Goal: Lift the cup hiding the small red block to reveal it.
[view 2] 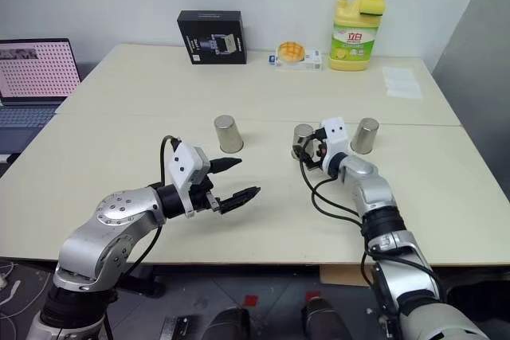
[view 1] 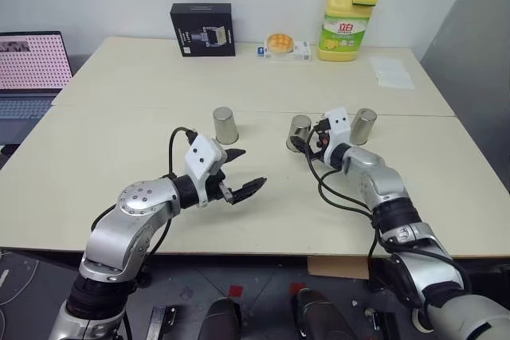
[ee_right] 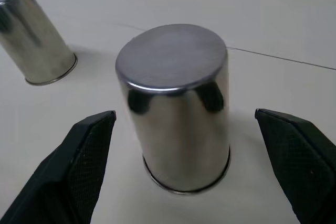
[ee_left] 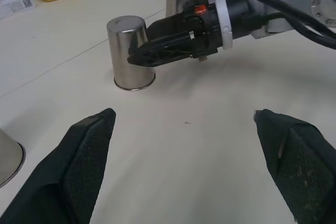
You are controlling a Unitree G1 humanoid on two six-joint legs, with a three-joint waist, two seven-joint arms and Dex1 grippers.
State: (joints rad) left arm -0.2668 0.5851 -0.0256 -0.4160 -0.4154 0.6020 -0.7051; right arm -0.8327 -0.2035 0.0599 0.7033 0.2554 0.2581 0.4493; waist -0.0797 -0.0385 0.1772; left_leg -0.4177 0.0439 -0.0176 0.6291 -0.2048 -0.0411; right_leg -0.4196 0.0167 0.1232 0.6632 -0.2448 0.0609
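Observation:
Three identical steel cups stand upside down in a row on the table: a left cup [view 1: 225, 125], a middle cup [view 1: 299, 132] and a right cup [view 1: 364, 126]. My right gripper [ee_right: 185, 113] is open, one finger on each side of the middle cup [ee_right: 176, 108], with a gap on both sides and no contact. My left gripper [view 1: 253, 167] hovers open and empty over bare table, nearer me than the left cup and off to its right. The small red block is hidden; I cannot tell which cup covers it.
At the table's far edge stand a black box [view 1: 202, 29], a small box with an orange lid [view 1: 280, 44] and a yellow detergent bottle [view 1: 345, 25]. A paper sheet [view 1: 392, 71] lies at the far right. A laptop [view 1: 32, 69] sits off the left side.

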